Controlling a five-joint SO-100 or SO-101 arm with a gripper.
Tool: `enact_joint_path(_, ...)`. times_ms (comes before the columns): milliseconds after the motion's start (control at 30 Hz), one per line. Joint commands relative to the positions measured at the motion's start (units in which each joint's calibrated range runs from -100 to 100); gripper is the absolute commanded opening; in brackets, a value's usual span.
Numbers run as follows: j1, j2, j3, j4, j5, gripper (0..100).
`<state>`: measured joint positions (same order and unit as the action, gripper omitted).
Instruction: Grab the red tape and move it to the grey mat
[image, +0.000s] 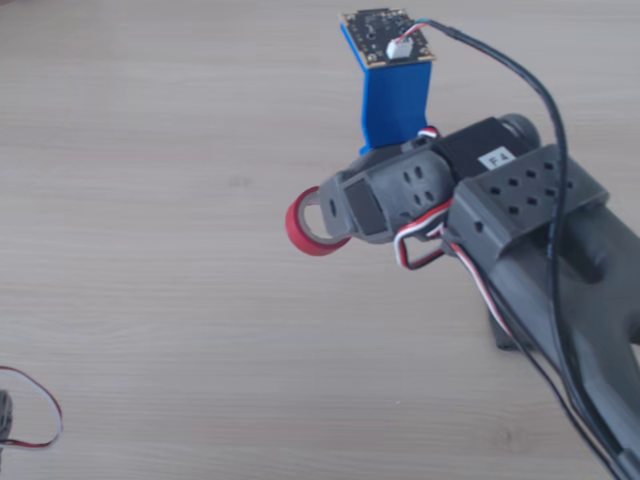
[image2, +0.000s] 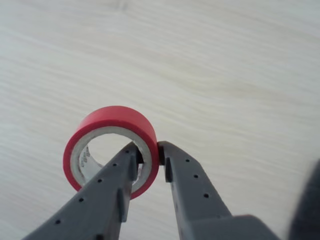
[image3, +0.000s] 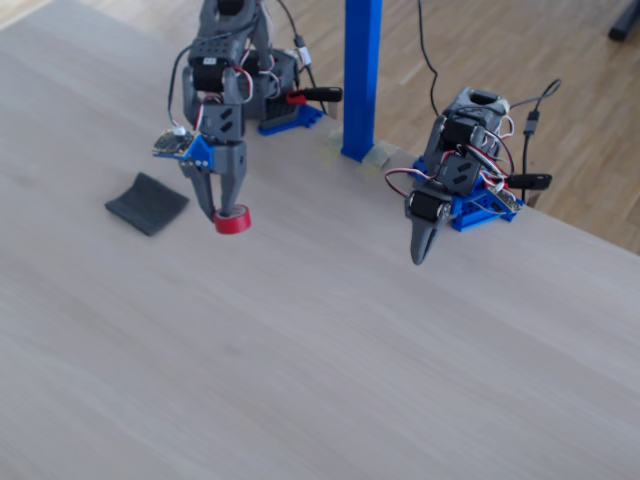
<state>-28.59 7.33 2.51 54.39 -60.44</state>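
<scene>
The tool (image2: 148, 155) is pinching the red tape (image2: 111, 148).
One finger is sitting inside the roll's hole, the other outside its wall; the tape is hanging upper left in the fixed view, right of the grey mat (image3: 147, 203) on the counter (image3: 320, 340).

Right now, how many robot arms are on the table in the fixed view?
2. One arm stands at the far edge near the grey mat, its gripper holding the red tape. A second arm sits to the right, beyond the blue post, holding nothing.
</scene>
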Motion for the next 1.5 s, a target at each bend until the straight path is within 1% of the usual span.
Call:
enact_joint_path(0,3.52,-6.79,2.42,0.31,0.21,2)
enact_joint_path(367,13.62,-17.83,15.52,0.31,0.21,2)
enact_joint_path(733,22.73,-23.89,21.49,0.23,0.21,2)
enact_joint_path(1067,30.39,-23.48,21.22,-0.53,0.21,2)
enact_joint_path(1133,31.47,-22.98,21.49,-2.4,0.26,2)
enact_joint_path(1267,33.19,-20.32,21.49,-6.73,2.4,2)
enact_joint_path(1467,33.73,-14.51,21.49,-10.97,2.56,2)
